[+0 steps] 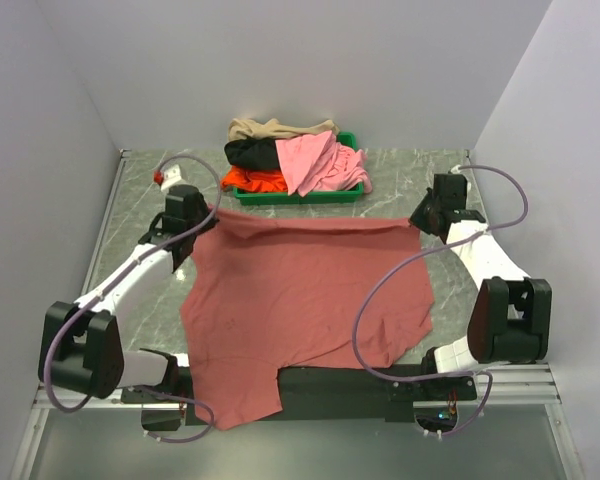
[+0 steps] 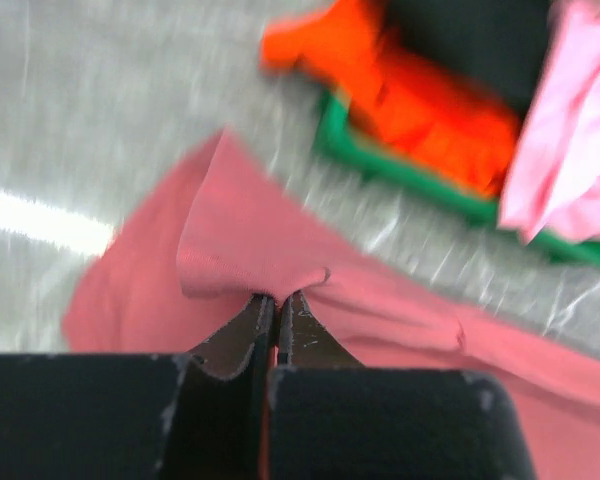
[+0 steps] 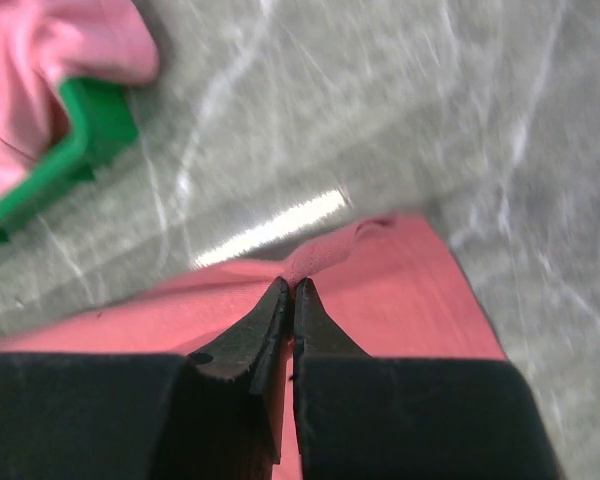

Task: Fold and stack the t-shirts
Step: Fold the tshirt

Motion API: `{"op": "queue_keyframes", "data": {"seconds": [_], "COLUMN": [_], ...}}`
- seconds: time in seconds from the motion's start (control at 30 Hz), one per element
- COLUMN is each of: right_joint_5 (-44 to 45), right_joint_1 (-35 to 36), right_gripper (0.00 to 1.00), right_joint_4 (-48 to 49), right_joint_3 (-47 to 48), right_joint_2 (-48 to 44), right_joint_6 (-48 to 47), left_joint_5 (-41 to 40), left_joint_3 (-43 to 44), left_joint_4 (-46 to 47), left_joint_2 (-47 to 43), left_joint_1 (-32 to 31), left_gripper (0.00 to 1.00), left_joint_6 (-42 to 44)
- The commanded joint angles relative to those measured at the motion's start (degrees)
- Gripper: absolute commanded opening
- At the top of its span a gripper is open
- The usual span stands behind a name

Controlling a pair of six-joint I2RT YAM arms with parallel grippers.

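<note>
Now | left fingers (image 2: 235, 340) pinching brick-red t-shirt (image 1: 300, 300) | right fingers (image 3: 252, 340) pinching same shirt

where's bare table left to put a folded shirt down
Bare table lies between the green tray and the right gripper, and left of the tray beyond the left gripper. The brick-red shirt both grippers pinch covers the middle; the tray is heaped with other shirts.

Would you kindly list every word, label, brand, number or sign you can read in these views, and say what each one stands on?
No readable text in any view.
The brick-red t-shirt, the piled shirts, the green tray and the table show no print or label.
The left gripper and right gripper carry no visible markings; both wrist views are motion-blurred.
</note>
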Motion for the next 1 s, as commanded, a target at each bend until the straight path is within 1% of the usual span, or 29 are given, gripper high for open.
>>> {"op": "queue_keyframes", "data": {"seconds": [0.0,0.03,0.1,0.13,0.17,0.23,0.3,0.4,0.57,0.67,0.7,0.77,0.83,0.87,0.9,0.93,0.97], "right_joint_5": [1.2,1.5,4.5,5.3,6.0,7.3,7.4,7.1,6.4,6.4,6.6,7.7,8.1,8.5,8.6,8.7,8.7], "right_joint_1": [-0.5,-0.5,-0.4,-0.4,-0.4,-0.4,-0.4,-0.4,-0.4,-0.3,-0.4,-0.4,-0.4,-0.5,-0.4,-0.5,-0.5], "right_gripper": [0.0,0.0,0.0,0.0,0.0,0.0,0.0,0.0,0.0,0.0,0.0,0.0,0.02,0.13,0.23,0.33,0.49], "right_joint_4": [-4.1,-4.6,-7.1,-8.0,-9.8,-10.8,-11.6,-12.5,-13.3,-13.4,-13.6,-14.0,-14.0,-14.3,-14.6,-14.5,-14.6], "right_joint_3": [-2.4,-2.6,-2.7,-2.8,-2.8,-2.9,-3.3,-3.7,-5.5,-7.9,-9.3,-11.3,-12.7,-13.7,-14.2,-14.7,-15.4], "right_joint_2": [-3.6,-4.3,-6.1,-6.7,-7.7,-8.9,-9.5,-9.7,-10.2,-10.9,-10.9,-10.9,-10.3,-10.1,-9.7,-9.8,-10.1], "right_joint_6": [0.8,0.6,0.6,0.0,-0.3,-1.2,-1.6,-2.2,-2.7,-1.8,-0.8,0.4,2.0,2.5,3.3,3.4,3.5], "left_joint_5": [-4.8,-9.5,-12.5,-13.3,-14.7,-15.6,-14.3,-9.3,-7.3,-6.0,-3.8,-2.0,1.5,2.4,2.7,2.5,2.1], "left_joint_3": [-2.8,-2.9,-3.0,-2.7,-2.7,-3.3,-4.5,-6.3,-8.8,-10.7,-11.1,-12.6,-13.7,-14.6,-15.0,-15.0,-14.7], "left_joint_4": [-7.8,-13.9,-21.0,-27.5,-30.4,-35.4,-36.3,-36.4,-39.6,-40.5,-40.2,-40.5,-39.6,-39.7,-40.0,-41.6,-42.5], "left_joint_2": [-4.4,-5.4,-8.7,-9.7,-10.7,-13.5,-15.4,-16.1,-16.4,-18.0,-18.7,-19.6,-20.2,-21.1,-21.7,-22.2,-23.7], "left_joint_1": [-3.4,-4.2,-5.1,-5.2,-5.4,-5.8,-5.8,-5.8,-6.1,-6.2,-6.3,-6.6,-6.9,-7.4,-7.7,-8.0,-8.2], "left_gripper": [0.0,0.0,0.0,0.0,0.0,0.0,0.0,0.0,0.0,0.0,0.0,0.01,0.26,0.36,0.49,0.54,0.6], "left_joint_6": [-7.5,-9.2,-16.9,-19.8,-23.5,-27.1,-28.0,-28.0,-29.4,-28.5,-27.9,-27.0,-25.8,-25.8,-26.3,-26.6,-26.9]}}
